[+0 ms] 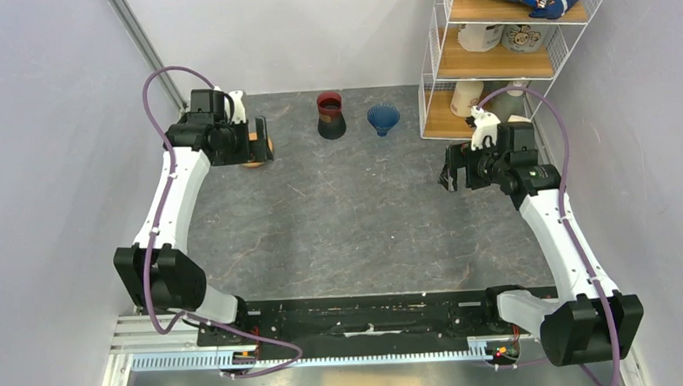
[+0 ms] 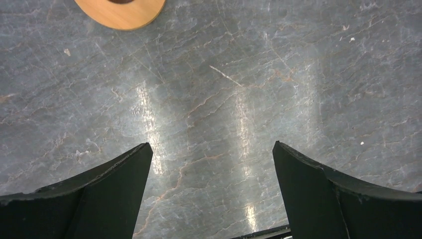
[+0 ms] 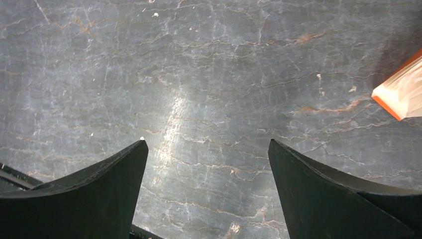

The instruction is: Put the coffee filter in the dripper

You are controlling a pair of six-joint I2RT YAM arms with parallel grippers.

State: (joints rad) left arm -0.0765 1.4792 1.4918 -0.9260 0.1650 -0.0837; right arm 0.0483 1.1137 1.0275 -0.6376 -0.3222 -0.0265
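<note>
A: top view?
B: dripper (image 1: 383, 119) sits mouth up at the far middle of the table (image 1: 349, 236), just right of a dark red-and-black vessel (image 1: 331, 115), not touching it. left gripper (image 1: 260, 144) is far left, over an orange ring (image 1: 254, 160) that it mostly hides. right gripper (image 1: 451, 176) is right of centre, near the wire shelf rack (image 1: 523, 59). both are well apart from the dripper
A: jaws from up there?
B: can't tell, too small
A: left wrist?
B: fingers (image 2: 99, 194) spread wide, only bare table between them. ring edge shows at top left of frame, away from the tips
A: right wrist?
B: same there, its fingers (image 3: 94, 189) wide apart over bare table, pinching nothing. a pale orange-edged corner (image 3: 400, 92) shows at the right border, can't tell what it is
</note>
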